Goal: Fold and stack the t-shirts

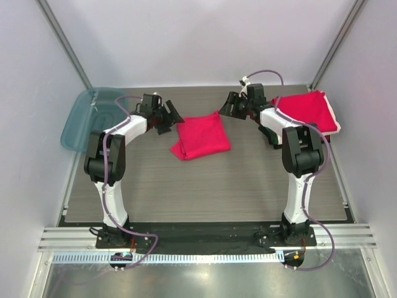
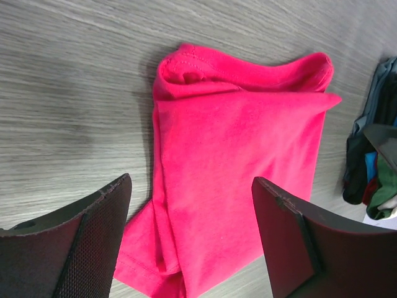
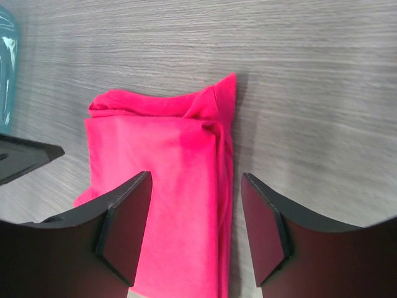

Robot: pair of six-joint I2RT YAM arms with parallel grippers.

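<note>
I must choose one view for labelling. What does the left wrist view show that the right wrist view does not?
Only the left wrist view: a pile of dark, green and blue clothes at its right edge. Only the right wrist view: a corner of the teal tray at its left edge. Both: the folded red shirt on the grey table, seen between open fingers.

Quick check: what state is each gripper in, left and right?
Left gripper: open, holding nothing.
Right gripper: open, holding nothing.
</note>
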